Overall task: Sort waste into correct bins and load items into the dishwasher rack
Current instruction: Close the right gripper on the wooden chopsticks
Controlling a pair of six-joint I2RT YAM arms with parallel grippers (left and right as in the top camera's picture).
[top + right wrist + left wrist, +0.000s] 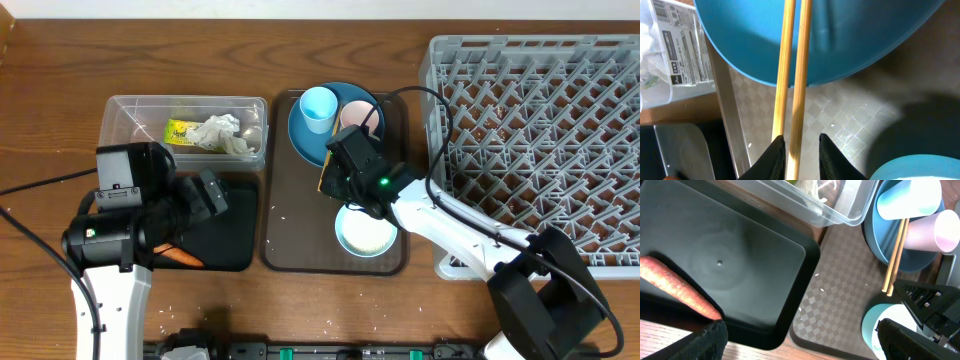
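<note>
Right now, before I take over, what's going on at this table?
The right gripper has its fingers set about the lower end of the wooden chopsticks, which lean on the blue plate; I can't tell whether they are clamped. The left gripper hangs open over the black tray, where the carrot piece lies. The tissue and wrapper are in the clear tub. Nothing visible is in the rack.

A lab bench staged as a kitchen: wooden table (50, 120), grey dishwasher rack (540, 120), cabled robot arms (450, 222).
</note>
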